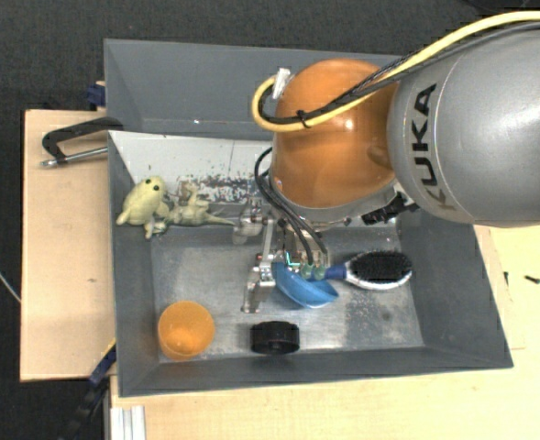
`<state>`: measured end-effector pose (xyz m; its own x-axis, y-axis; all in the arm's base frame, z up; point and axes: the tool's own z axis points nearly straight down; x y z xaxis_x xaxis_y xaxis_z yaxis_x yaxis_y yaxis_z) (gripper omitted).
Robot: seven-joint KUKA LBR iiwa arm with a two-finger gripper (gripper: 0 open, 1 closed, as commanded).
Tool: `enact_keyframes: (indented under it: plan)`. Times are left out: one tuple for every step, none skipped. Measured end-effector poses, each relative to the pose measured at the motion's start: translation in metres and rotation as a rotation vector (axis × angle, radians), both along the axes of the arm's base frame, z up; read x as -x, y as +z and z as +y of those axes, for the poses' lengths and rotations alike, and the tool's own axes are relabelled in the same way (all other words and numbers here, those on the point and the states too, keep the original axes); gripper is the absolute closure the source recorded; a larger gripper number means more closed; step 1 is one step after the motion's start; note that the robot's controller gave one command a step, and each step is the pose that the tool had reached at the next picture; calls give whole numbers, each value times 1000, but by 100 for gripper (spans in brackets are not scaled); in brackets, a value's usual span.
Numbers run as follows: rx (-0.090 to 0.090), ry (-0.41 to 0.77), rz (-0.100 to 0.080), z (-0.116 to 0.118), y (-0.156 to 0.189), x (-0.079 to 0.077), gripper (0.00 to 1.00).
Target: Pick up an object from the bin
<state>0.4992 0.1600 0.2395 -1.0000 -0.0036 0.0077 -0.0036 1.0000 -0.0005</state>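
"KUKA" lettering [423,149] on the grey arm [499,90]

The pincer [283,278] hangs low at mid-bin [141,273], just over a blue-handled black brush [380,270]. A black cap [274,337] lies nearer, an orange ball [185,328] near left, and a pale plush toy [143,204] far left.

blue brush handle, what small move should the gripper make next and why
Probably ease down a little onto it: the gripper hangs over the blue brush handle, and the black cap lies apart from it, nearer the front wall.
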Motion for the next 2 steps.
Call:
enact_keyframes:
  plan:
    - [1, 196, -3, -74, -70, -17, 0]
    - [-8, 126, -24, -150, -167, -42, 0]
